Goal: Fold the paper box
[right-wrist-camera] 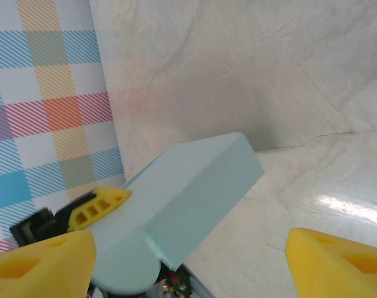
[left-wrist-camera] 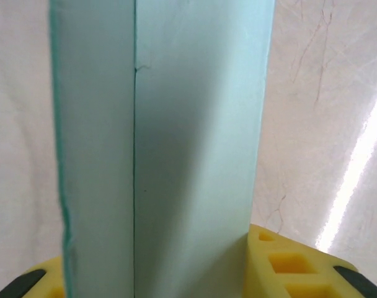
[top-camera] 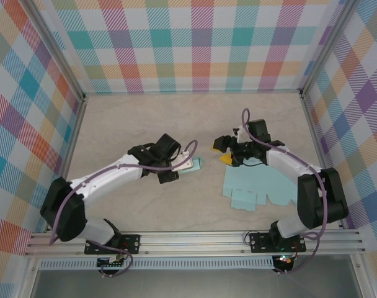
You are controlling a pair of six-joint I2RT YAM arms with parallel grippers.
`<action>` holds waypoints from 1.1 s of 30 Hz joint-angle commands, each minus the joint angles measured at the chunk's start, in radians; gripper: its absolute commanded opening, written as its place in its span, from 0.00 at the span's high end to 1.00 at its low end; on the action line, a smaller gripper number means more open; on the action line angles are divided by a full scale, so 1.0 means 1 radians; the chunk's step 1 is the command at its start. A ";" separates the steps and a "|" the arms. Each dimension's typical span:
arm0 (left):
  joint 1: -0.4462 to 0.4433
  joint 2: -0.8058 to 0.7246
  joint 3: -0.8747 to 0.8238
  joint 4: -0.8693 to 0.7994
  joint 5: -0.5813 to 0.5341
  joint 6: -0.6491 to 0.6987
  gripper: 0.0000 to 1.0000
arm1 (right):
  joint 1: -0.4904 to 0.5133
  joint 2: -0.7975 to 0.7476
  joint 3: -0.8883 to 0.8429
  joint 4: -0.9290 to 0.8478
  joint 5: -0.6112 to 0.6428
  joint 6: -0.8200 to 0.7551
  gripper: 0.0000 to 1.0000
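Where the top view stacks wrist over object, the left tool (top-camera: 186,166) is hard to read: its fingers sit under the black housing, and the paper box (top-camera: 193,164) shows as a small teal corner past its tip.

Item: paper box, teal, folded to a closed block. In the left wrist view it (left-wrist-camera: 176,155) stands between the left tool's two yellow fingers (left-wrist-camera: 288,264), both pressed against its sides. A fold seam runs down its face, and the frame cuts off its top and bottom ends. Left tool (left-wrist-camera: 157,276): clenched on the paper box.

Same item, right wrist view: the box (right-wrist-camera: 195,186) lies ahead of the right tool (right-wrist-camera: 188,251), between its two yellow fingers (right-wrist-camera: 43,267) and touching neither. One yellow finger of the left tool (right-wrist-camera: 98,208) rests against its left side. Its rounded near end stops just inside the frame. The box is held up off the counter (right-wrist-camera: 238,74).

Right tool: released, jaws wide, nothing between them. From above it (top-camera: 224,153) faces the left tool across a short gap.

Item: flat blanks (top-camera: 257,189), teal, on the counter behind the right tool. That arm's forearm hides their right edge, and the sheet count is unclear.
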 commanded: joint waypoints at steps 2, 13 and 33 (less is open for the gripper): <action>0.041 0.106 0.086 -0.148 0.144 0.018 0.82 | 0.003 -0.054 0.028 -0.128 0.072 -0.148 0.20; 0.087 0.214 0.178 -0.126 0.132 0.060 0.22 | 0.086 -0.081 0.059 -0.207 0.215 -0.294 0.28; 0.089 -0.286 -0.026 0.217 -0.066 -0.331 0.01 | 0.186 -0.087 0.157 -0.189 0.380 -0.461 0.33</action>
